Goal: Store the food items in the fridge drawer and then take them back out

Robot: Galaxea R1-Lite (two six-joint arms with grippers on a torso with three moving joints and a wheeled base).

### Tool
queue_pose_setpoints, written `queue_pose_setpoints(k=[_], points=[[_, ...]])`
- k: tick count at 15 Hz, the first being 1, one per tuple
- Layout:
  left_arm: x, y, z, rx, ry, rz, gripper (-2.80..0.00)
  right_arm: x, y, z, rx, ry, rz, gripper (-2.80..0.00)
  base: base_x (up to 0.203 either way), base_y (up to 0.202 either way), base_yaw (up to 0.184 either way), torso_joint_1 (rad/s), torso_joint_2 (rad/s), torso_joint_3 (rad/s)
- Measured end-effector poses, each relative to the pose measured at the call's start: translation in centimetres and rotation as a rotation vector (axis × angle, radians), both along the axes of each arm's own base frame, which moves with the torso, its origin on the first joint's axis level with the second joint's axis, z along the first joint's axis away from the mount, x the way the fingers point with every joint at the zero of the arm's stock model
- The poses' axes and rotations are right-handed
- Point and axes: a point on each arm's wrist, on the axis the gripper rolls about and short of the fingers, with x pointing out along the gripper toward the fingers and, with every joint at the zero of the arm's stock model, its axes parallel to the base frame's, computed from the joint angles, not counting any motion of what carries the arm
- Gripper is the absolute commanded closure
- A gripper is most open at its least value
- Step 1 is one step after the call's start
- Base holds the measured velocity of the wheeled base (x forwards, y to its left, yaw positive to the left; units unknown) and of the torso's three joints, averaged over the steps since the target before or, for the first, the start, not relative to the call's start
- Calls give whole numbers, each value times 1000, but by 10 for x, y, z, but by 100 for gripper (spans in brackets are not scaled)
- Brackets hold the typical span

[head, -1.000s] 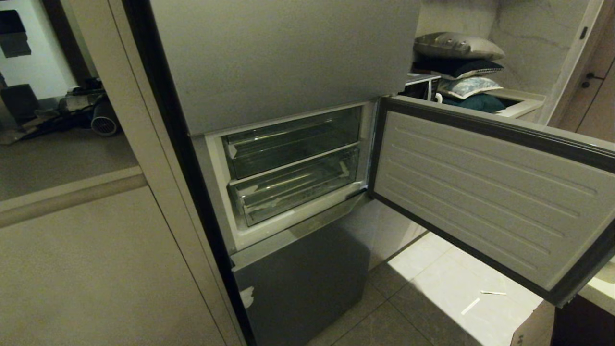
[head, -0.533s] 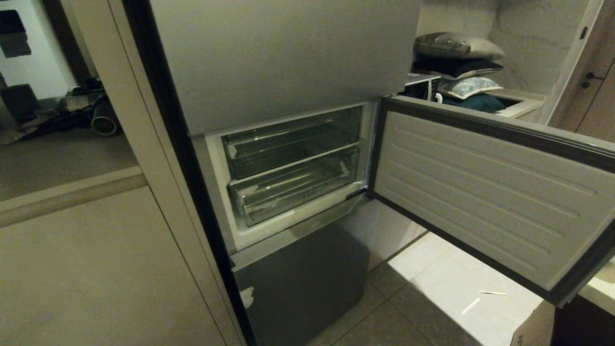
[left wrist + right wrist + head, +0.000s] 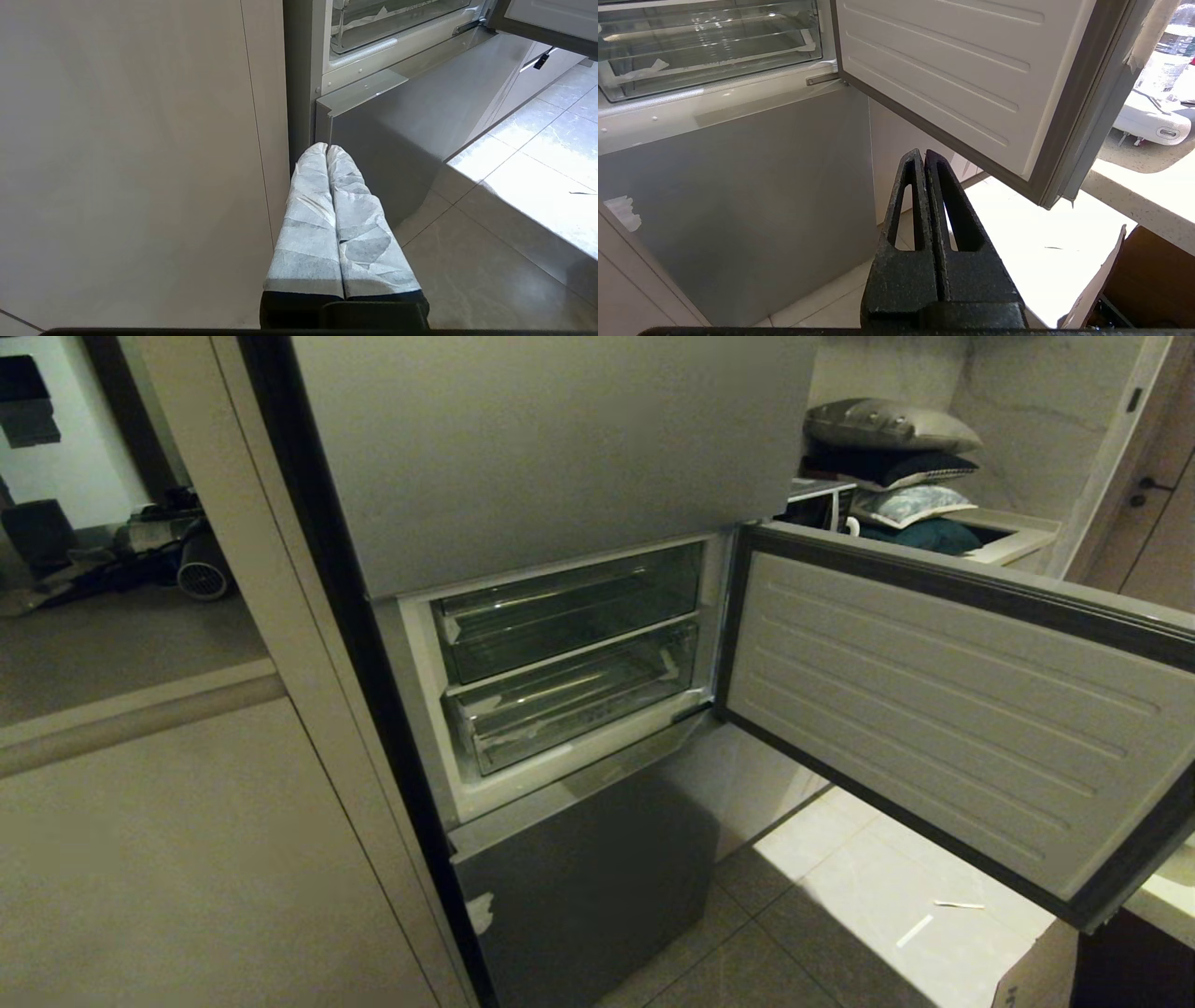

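Both end effectors hang clenched and empty low before the fridge, the left end effector (image 3: pixel 327 149) near the lower door's corner, the right end effector (image 3: pixel 923 154) under the swung-open door (image 3: pixel 934 709). Up beyond them the fridge drawer (image 3: pixel 569 705) sits pushed in beneath the shallower tray (image 3: pixel 560 611). No food items show anywhere, so I'd say nothing has begun.
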Motion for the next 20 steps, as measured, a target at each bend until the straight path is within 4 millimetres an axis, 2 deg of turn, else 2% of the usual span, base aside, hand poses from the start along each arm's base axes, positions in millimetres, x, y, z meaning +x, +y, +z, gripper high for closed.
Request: queue_pose_setpoints(k=[17,20], points=[[0,0,0,0,0,0,0,0,0,0,2,1,1,0,0,0,0,0,0,0],[0,0,0,0,0,0,0,0,0,0,0,1,1,0,-2,-1,144,3,1,3]])
